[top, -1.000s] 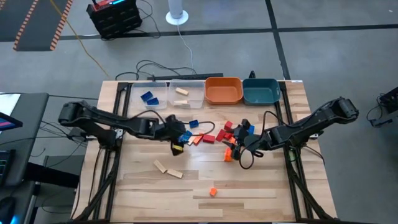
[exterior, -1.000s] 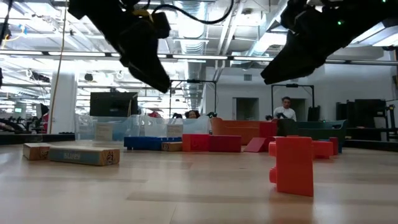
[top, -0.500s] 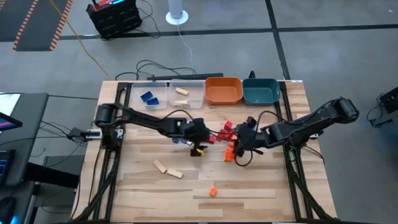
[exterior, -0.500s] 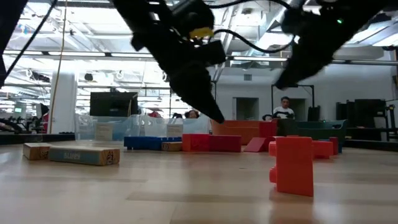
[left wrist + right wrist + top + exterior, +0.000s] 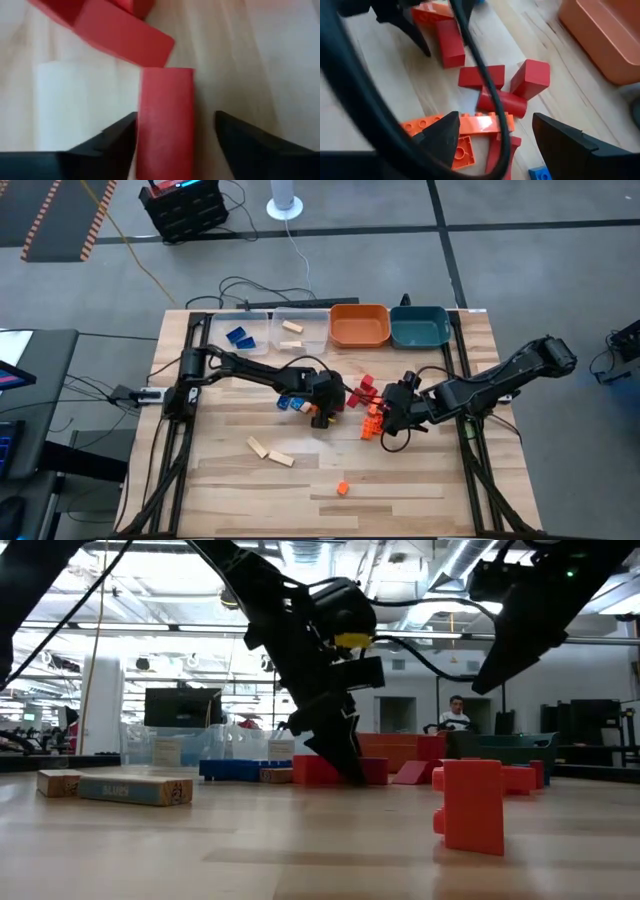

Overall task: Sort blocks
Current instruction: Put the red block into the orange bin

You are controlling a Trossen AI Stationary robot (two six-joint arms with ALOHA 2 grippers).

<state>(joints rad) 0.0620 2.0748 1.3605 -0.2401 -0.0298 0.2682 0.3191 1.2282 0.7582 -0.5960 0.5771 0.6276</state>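
Note:
Red blocks [image 5: 360, 390], orange blocks [image 5: 372, 420] and a blue one [image 5: 290, 402] lie clustered at mid-table. My left gripper [image 5: 325, 417] is down at the table, open, its fingers on either side of one flat-lying red block [image 5: 165, 115]. That block also shows in the right wrist view [image 5: 450, 50]. My right gripper [image 5: 392, 425] hangs open above the cluster's right side, over an orange block [image 5: 460, 125], touching nothing. Two tan blocks [image 5: 270, 452] and a small orange one [image 5: 342, 489] lie nearer the front. My left gripper has one finger [image 5: 117, 137] right against the red block's long side [image 5: 142, 125]; whether it touches, I cannot tell. The other finger [image 5: 240, 137] stands clear of the opposite side. The fingers slant down from the table's left, along the block, which lies flat on the table.
Along the far edge stand two clear bins [image 5: 240, 330] [image 5: 300, 330], an orange bin [image 5: 360, 325] and a teal bin [image 5: 420, 327]. A dark cable [image 5: 480, 75] hangs across the right wrist view. An upright orange block [image 5: 470, 805] stands close in the low view.
My left gripper has gone toward the table's right edge and down, from above the blue blocks to the table at the red block. My right gripper has moved a short way right and slightly down, and tipped at the wrist.

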